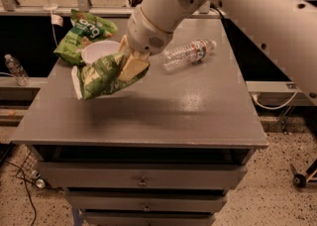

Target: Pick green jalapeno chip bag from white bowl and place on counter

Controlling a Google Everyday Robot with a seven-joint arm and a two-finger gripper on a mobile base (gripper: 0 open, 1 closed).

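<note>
My gripper [130,66] is shut on the green jalapeno chip bag [101,76], an olive-green crinkled bag with white lettering and a white edge. It holds the bag in the air just in front of the white bowl [100,51], a little above the grey counter [163,111]. The bag hangs to the left of the fingers, and its shadow falls on the counter below. The bowl stands at the counter's back left, and I see nothing in it.
A brighter green bag [80,35] with big white letters lies behind the bowl at the back left corner. A clear plastic water bottle [189,53] lies on its side at the back right. Another bottle [15,69] stands off the counter at the left.
</note>
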